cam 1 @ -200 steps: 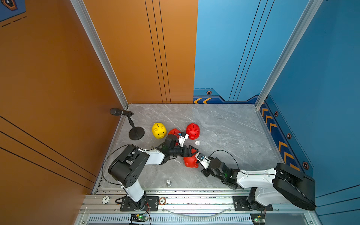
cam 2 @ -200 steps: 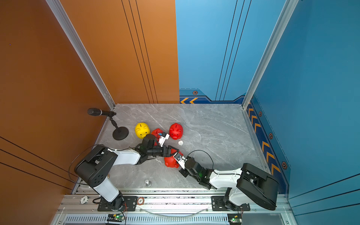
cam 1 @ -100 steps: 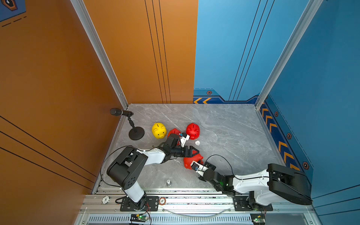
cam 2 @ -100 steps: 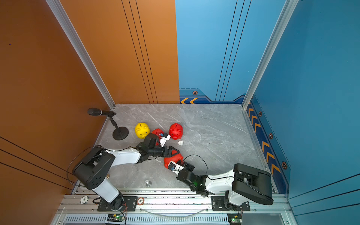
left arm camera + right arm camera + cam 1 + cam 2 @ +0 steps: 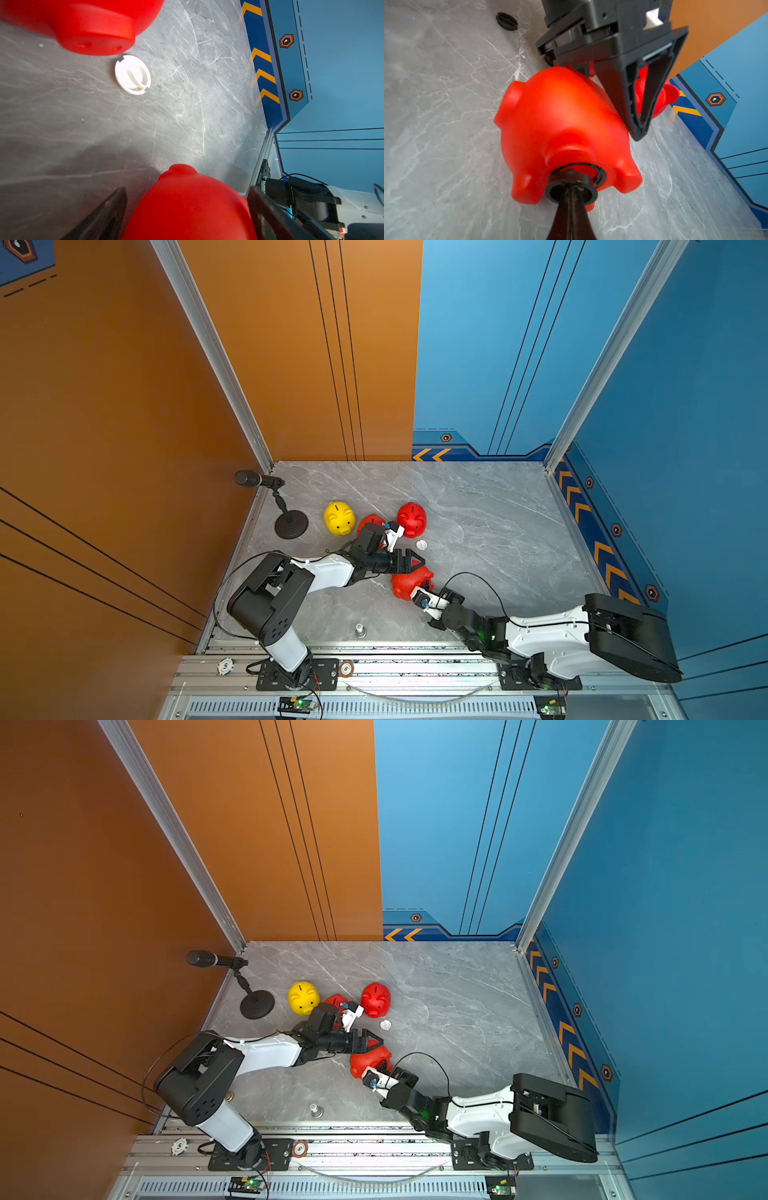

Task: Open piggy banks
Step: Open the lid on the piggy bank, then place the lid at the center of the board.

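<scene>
One red piggy bank (image 5: 409, 583) lies on its side in the middle of the floor. My left gripper (image 5: 415, 566) is shut across its body, and its fingers (image 5: 261, 207) flank the red shell (image 5: 187, 207). My right gripper (image 5: 572, 187) is shut on the centre ridge of a black plug (image 5: 554, 191), which is partly out of the belly hole. A yellow piggy bank (image 5: 339, 518) and an upright red one (image 5: 412, 519) stand farther back. Between them, another red one (image 5: 368, 522) is partly hidden behind my left wrist.
A loose white plug (image 5: 421, 545) lies on the marble floor just beyond the held pig. A loose black plug (image 5: 507, 21) lies near the left arm. A microphone stand (image 5: 291, 524) is at the back left. A metal bolt (image 5: 359, 629) sticks up near the front rail.
The left jaws have narrowed onto the lying red pig. The right arm's elbow has shifted while its gripper stays at the pig's belly with the black plug.
</scene>
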You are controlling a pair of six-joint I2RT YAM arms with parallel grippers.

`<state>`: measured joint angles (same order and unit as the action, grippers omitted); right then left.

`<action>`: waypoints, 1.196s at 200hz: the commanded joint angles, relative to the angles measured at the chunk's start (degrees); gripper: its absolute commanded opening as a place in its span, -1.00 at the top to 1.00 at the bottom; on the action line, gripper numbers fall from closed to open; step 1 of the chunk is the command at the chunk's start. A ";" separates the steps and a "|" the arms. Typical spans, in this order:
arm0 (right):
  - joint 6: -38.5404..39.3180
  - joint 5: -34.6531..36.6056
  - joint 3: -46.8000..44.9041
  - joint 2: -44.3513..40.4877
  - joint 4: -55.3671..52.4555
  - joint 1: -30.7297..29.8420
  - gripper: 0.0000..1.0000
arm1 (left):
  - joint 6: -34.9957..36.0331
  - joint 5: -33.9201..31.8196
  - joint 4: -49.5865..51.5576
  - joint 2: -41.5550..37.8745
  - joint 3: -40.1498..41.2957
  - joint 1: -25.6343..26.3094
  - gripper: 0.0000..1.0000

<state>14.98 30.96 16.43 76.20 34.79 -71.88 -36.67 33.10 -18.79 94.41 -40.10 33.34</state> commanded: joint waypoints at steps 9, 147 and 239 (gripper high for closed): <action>-2.59 -3.71 -1.89 -2.99 0.25 1.02 1.00 | 3.59 -8.15 16.78 3.15 3.55 -0.13 -0.82; -26.33 -24.15 4.26 -13.04 -22.35 29.43 1.00 | 3.44 -8.47 16.46 0.91 4.30 -0.83 -0.82; -31.02 -35.65 26.38 10.70 -39.17 48.40 1.00 | 3.40 -8.82 15.10 -1.18 5.02 -0.69 -0.82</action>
<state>-14.04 -1.04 38.79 82.30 1.89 -25.71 -36.18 29.12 -14.61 91.81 -38.54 32.62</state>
